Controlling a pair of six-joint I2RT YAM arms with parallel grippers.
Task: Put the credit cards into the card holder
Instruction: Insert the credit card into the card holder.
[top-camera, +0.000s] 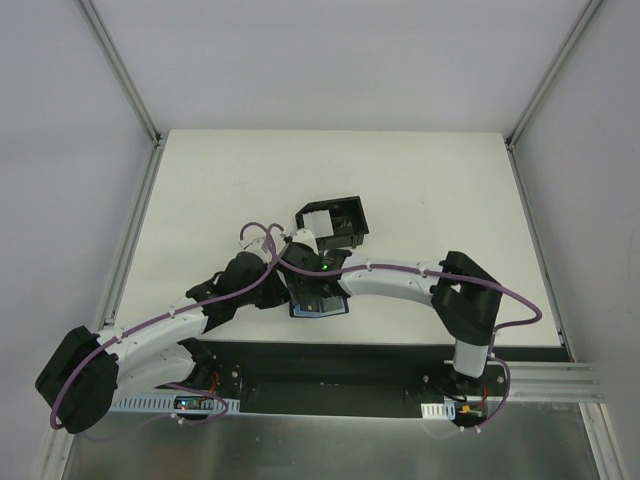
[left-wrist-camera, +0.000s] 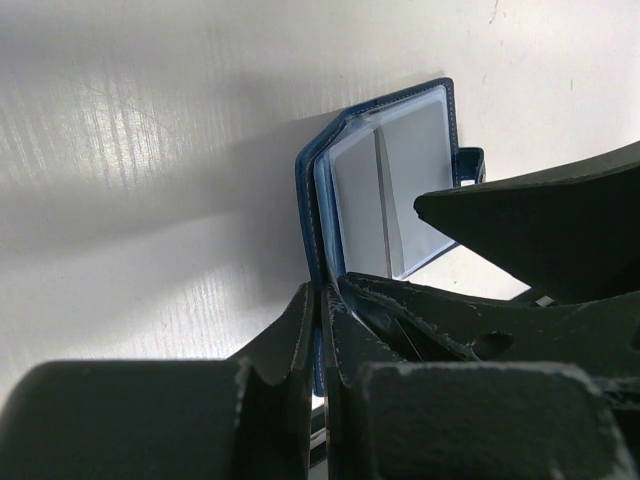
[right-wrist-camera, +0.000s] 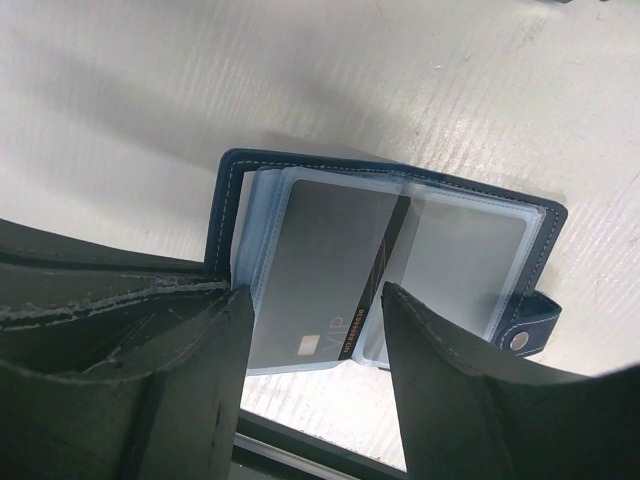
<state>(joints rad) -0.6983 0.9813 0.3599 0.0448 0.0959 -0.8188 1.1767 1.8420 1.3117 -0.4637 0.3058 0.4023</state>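
Observation:
The card holder, a dark blue wallet with clear sleeves, lies open on the white table near the front edge. My left gripper is shut on the edge of its blue cover. A grey credit card marked VIP, with a dark stripe along one side, rests on the wallet's sleeves with its far end under clear plastic. My right gripper is part open over this card and holds nothing. More pale credit cards sit in a black box.
The black open-topped box stands just behind the wallet. Both arms converge over the wallet, and the right finger shows close in the left wrist view. The dark front strip of the table lies just below the wallet.

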